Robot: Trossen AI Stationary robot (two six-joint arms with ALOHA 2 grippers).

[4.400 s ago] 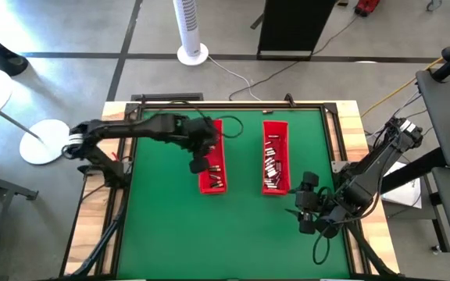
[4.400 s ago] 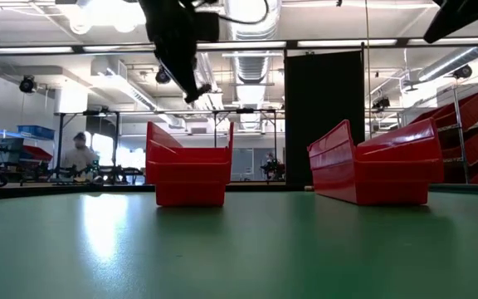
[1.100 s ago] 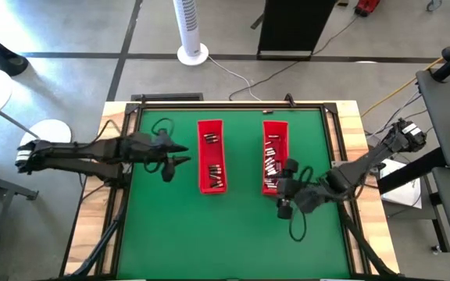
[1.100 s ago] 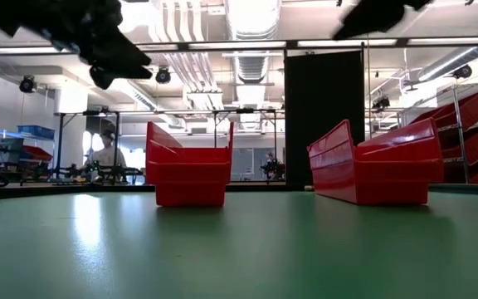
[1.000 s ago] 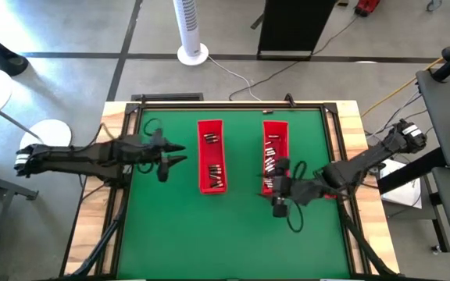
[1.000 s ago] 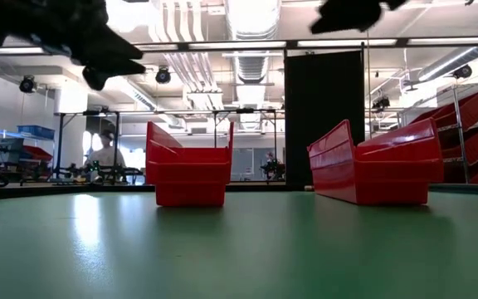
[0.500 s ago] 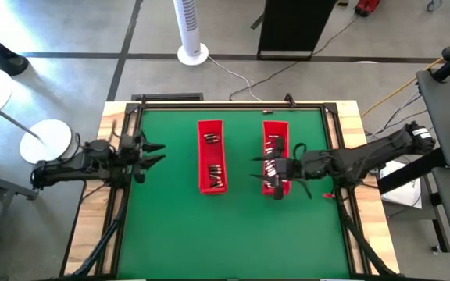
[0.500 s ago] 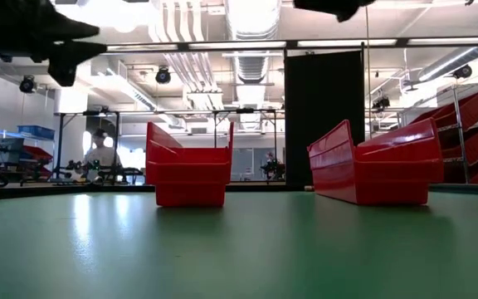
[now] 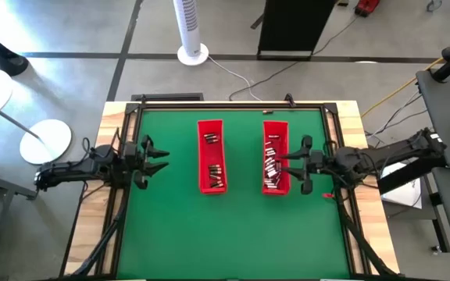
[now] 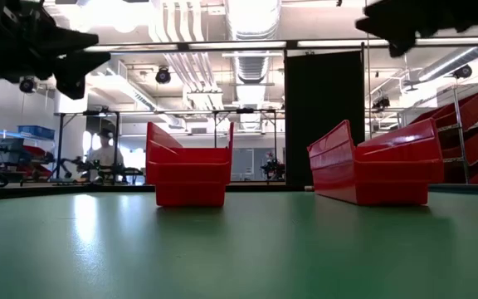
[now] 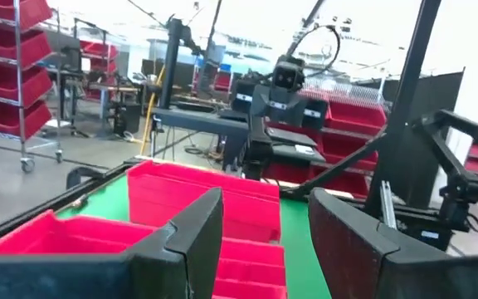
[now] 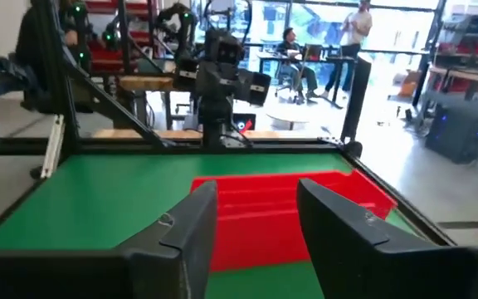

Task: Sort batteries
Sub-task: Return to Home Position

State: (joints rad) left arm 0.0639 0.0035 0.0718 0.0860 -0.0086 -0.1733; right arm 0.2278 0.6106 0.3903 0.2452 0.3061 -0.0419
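Batteries [image 9: 215, 170] lie in two long red trays on the green table [image 9: 178, 226]; from above, their colours are hard to tell apart. Near the table's left edge the left gripper [image 9: 158, 158] hangs with fingers apart, well clear of the left tray [image 9: 211, 154]. The right tray [image 9: 275, 128] holds a denser cluster, and the right gripper [image 9: 289, 164], fingers spread and empty, hovers above its outer edge.

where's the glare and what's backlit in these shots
Low view: ceiling lights leave a pale sheen on the green table at left, and the left gripper and right gripper are black silhouettes against them. Left wrist view: the room's upper background is washed out white. High view: even light, batteries plain in the red trays.
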